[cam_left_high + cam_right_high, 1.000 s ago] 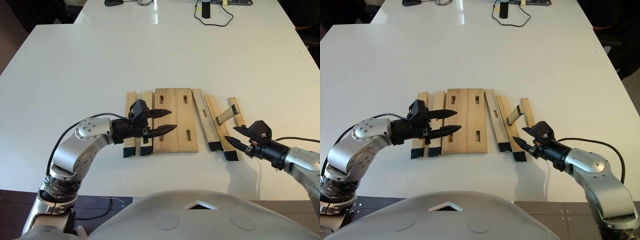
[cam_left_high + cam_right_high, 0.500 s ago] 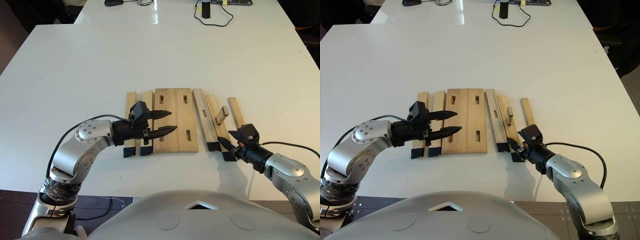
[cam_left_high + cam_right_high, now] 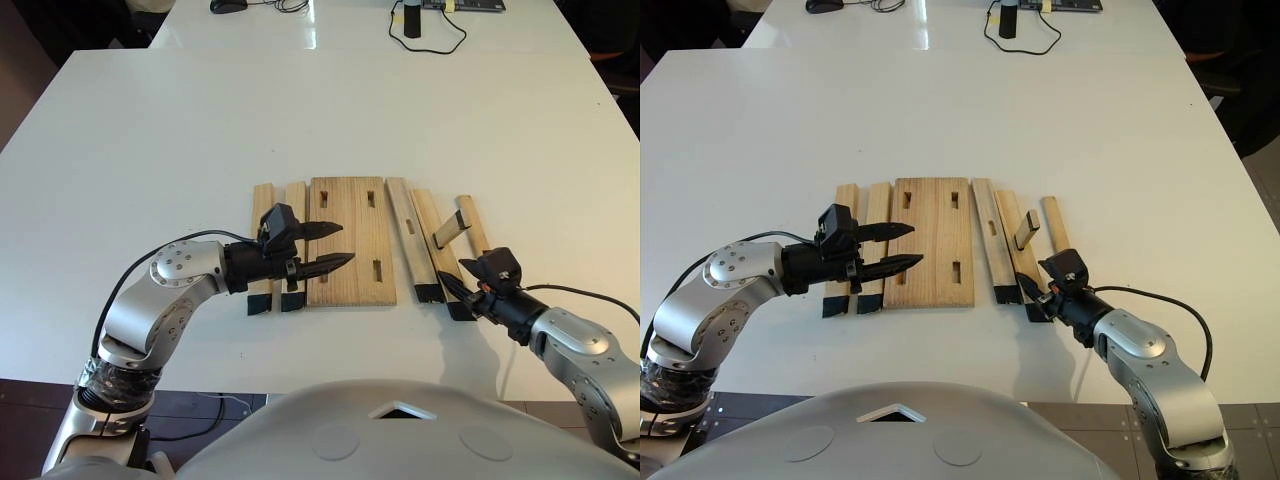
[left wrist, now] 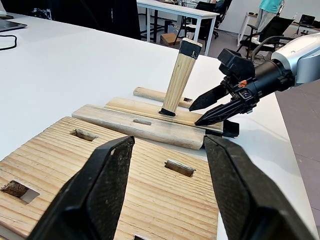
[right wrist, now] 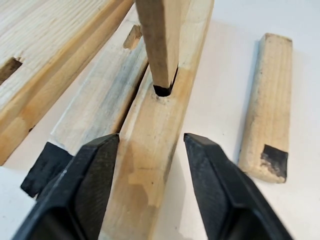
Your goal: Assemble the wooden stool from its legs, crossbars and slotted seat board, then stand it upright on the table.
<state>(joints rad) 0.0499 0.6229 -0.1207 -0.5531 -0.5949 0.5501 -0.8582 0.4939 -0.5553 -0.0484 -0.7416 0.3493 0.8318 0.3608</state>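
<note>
Seat board [image 3: 348,240] flat mid-desk [image 3: 180,140], long axis running near edge to far edge. Legs lie parallel either side, black-capped ends toward near edge: left pair [image 3: 263,225], inner right leg [image 3: 403,235], outer right leg [image 3: 428,225]. Crossbar [image 3: 1027,230] plugged into outer right leg's slot, sticking up, tilted toward far right corner, black tip on top. Loose crossbar [image 3: 1054,222] flat just beside it. Left gripper [image 3: 345,243] spread wide above board's left side. Right gripper [image 3: 455,277] spread too, fingers straddling outer right leg's near end, gap visible only on right side.
</note>
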